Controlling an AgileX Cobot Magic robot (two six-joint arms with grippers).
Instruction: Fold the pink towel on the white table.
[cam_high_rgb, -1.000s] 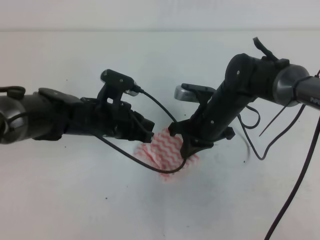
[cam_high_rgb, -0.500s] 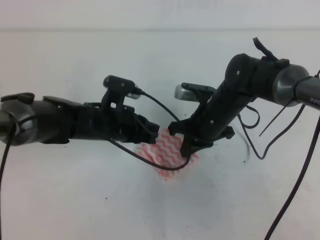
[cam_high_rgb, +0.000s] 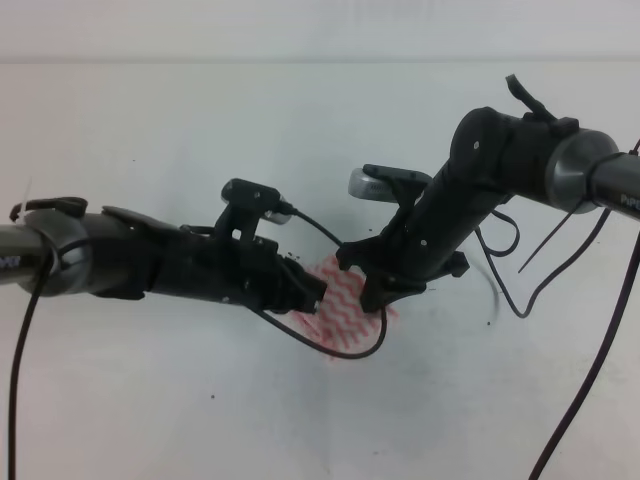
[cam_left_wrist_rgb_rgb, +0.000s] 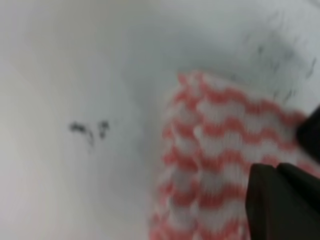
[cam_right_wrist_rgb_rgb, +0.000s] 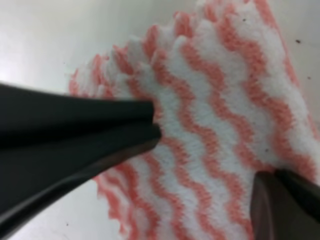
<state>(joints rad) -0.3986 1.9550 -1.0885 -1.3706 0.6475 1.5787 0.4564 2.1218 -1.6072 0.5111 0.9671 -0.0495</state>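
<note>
A: Where is the pink towel (cam_high_rgb: 345, 305) right now?

B: It lies on the white table (cam_high_rgb: 150, 400), near the middle, mostly hidden between the two arms. It looks already doubled over, a small bunched patch rather than a full sheet.

A: Why is the right gripper (cam_high_rgb: 372, 290) sitting on it?

B: My guess is that it pins or grips one edge so the cloth stays put during the fold. In the right wrist view its two dark fingers (cam_right_wrist_rgb_rgb: 75, 135) lie apart with the striped towel between them.

A: And the left gripper (cam_high_rgb: 312, 295)?

B: It reaches in low from the left, right at the towel's near side. The left wrist view shows only a dark finger piece (cam_left_wrist_rgb_rgb: 280, 200) over the stripes, and it is blurred, so I cannot tell whether that claw is apart or together.

A: What differs from a second ago?

B: The left arm has pushed further right and down, covering more of the towel. The right arm has hardly shifted. Less pink shows from above than before.
</note>
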